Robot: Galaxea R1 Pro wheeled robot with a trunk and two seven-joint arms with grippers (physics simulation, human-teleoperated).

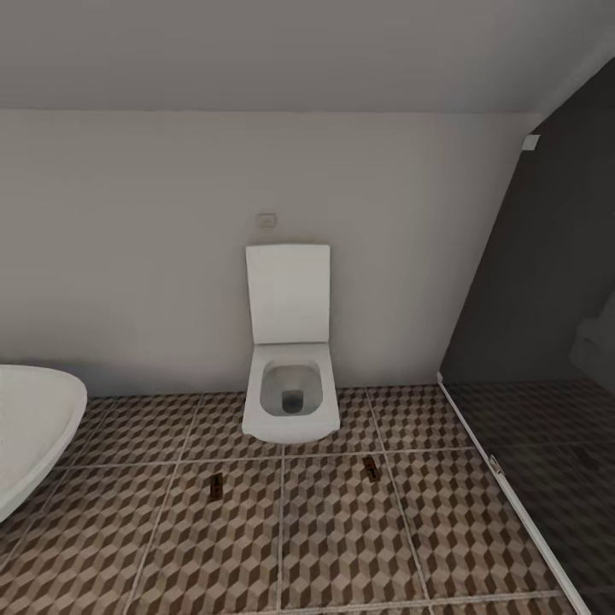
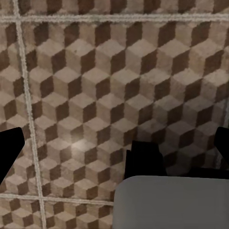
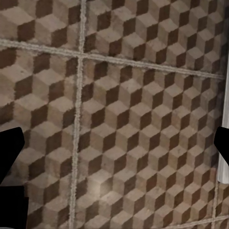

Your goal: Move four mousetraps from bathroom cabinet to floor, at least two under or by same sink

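Mousetraps (image 1: 216, 485) (image 1: 371, 467) on bathroom floor (image 1: 342, 538), before toilet (image 1: 290, 397), no legible writing

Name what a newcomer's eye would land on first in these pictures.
First, the white toilet with its lid up, against the back wall at the middle of the head view. Next, the cube-patterned bathroom floor, where two small dark mousetraps lie in front of the toilet: one to its left, one to its right. A rounded white tub juts in at the left edge, and a dark shower enclosure stands at the right.

No readable text or labels.
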